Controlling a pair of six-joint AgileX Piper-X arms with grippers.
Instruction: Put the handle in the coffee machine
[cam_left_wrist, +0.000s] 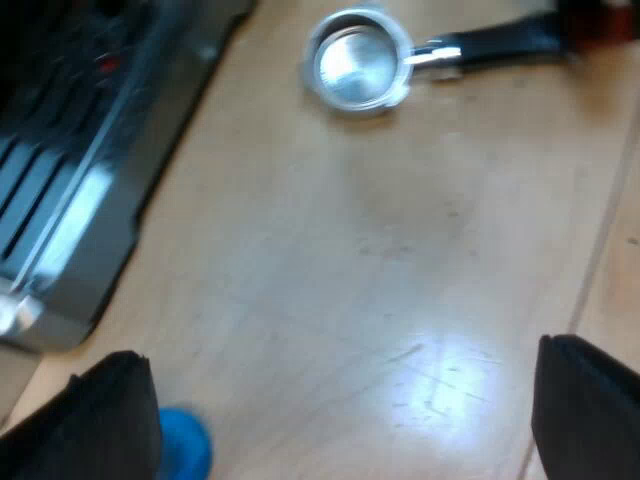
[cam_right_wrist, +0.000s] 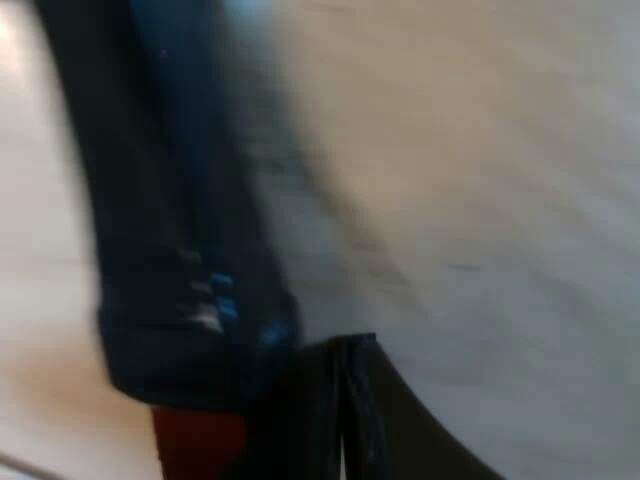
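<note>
The left gripper (cam_left_wrist: 340, 425) hangs over the table (cam_left_wrist: 400, 300) with its two black fingers (cam_left_wrist: 100, 420) wide apart, and between them there is bare light wood with a bright reflection on it. Just beside one finger stands the blue tamper (cam_left_wrist: 185, 448), partly hidden behind that finger. On the same side as the tamper, near the gripper, is the machine (cam_left_wrist: 60, 200): its grey metal edge and the dark slotted tray can be seen. Well apart from the left gripper, the holder (cam_left_wrist: 355, 68) lies loose on the table, not locked into the machine and not touching it. Its round metal cup is open upward and the inside is shiny. The dark handle (cam_left_wrist: 500, 42) goes out from the cup, flat along the wood and away from the machine, and its far end is lost in a dark and reddish blur. The right gripper (cam_right_wrist: 342, 400) shows as a black mass just beside the handle, which here is very near, dark, with small bright spots on it. Whether this gripper is open, closed or clamped on the handle I cannot tell. The red end (cam_right_wrist: 195, 440) of the handle is next to the black mass, and behind both there is the pale wood of the table.
</note>
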